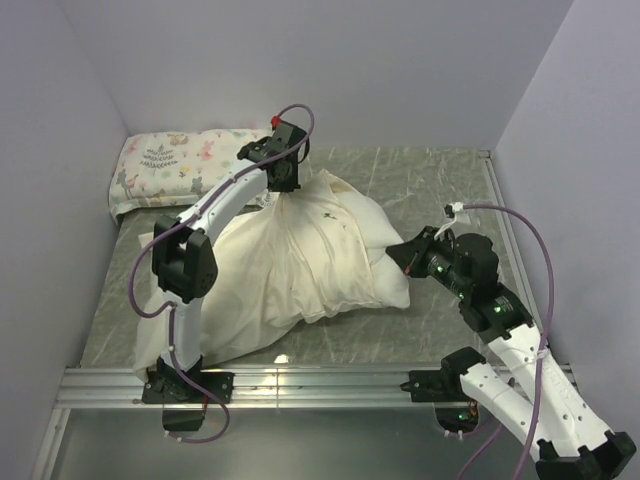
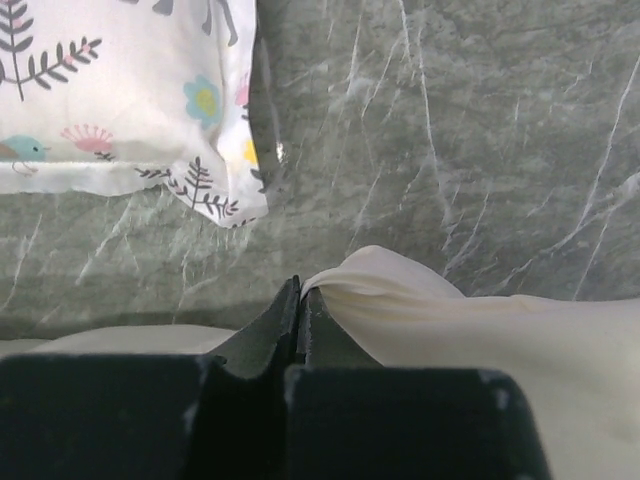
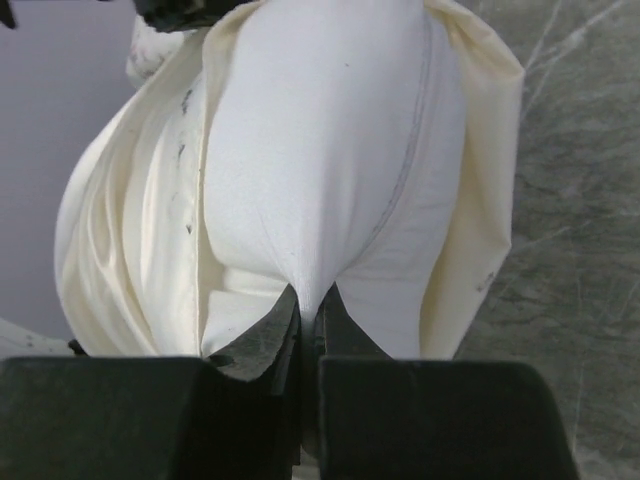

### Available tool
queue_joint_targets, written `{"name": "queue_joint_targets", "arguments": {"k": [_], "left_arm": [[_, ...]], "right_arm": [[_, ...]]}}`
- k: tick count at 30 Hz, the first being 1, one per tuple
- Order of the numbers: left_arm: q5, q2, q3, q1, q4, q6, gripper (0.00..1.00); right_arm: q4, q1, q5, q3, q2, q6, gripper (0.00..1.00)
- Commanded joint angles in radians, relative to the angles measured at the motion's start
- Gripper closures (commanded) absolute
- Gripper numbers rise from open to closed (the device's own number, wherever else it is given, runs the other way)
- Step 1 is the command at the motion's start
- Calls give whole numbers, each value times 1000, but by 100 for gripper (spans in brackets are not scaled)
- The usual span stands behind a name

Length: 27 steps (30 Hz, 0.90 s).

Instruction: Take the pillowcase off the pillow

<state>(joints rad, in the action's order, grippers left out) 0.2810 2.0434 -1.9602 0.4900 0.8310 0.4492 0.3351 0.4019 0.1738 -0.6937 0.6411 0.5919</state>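
right gripper (image 3: pixel 308 300) right up close, pinched tight on the pillow (image 3: pixel 320 150) end, rest buried inside the pillowcase (image 3: pixel 130 230) mid-table, left gripper (image 2: pixel 300 295) clamped on its far fold, printed pillow (image 2: pixel 120 90) partly cut off

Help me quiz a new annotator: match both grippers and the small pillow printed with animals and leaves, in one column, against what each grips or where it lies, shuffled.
1. left gripper
2. right gripper
3. small fabric pillow printed with animals and leaves

A. in the far left corner of the table
B. shut on the plump matte white pillow
C. shut on the glossy cream fabric pillowcase

Pairs: 1-C, 2-B, 3-A
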Motion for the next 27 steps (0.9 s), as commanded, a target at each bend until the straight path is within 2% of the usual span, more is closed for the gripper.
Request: {"name": "queue_joint_targets", "arguments": {"k": [1,3,4,5,6,7,9,10,13,17,22,27], "left_arm": [[231,70,-72,-22,-6,-79,100],[206,89,-86,-22,23,-93,100],[180,83,-83,-21,19,-96,95],[147,63,-71,-16,2,-109,86],[92,4,-36,-8,-57,-116,59],[83,-35,-16,14,-91,-125,47],[70,-119,-41,35,-112,-145,27],[66,-138,-72,51,-90,-148,23],[108,-183,-205,116,-24,-168,16],[222,-291,-238,237,-3,-164,13],[439,-431,-19,427,0,-49,12],[583,-617,309,584,35,205,12]], "right_arm": [[-30,-8,-43,-205,-9,-40,100],[-12,-8,-60,-263,2,-53,100],[11,-8,-59,-329,26,-61,100],[19,-9,-45,-357,40,-70,100],[24,-6,-31,-380,73,-70,100],[30,-2,-25,-415,90,-73,100],[44,23,-55,-443,121,-83,100],[62,29,-72,-464,150,-92,100],[100,46,-137,-522,202,-105,100],[177,86,-259,-645,294,-142,100],[205,100,-335,-734,367,-164,100],[223,100,-346,-777,405,-178,100]]}}
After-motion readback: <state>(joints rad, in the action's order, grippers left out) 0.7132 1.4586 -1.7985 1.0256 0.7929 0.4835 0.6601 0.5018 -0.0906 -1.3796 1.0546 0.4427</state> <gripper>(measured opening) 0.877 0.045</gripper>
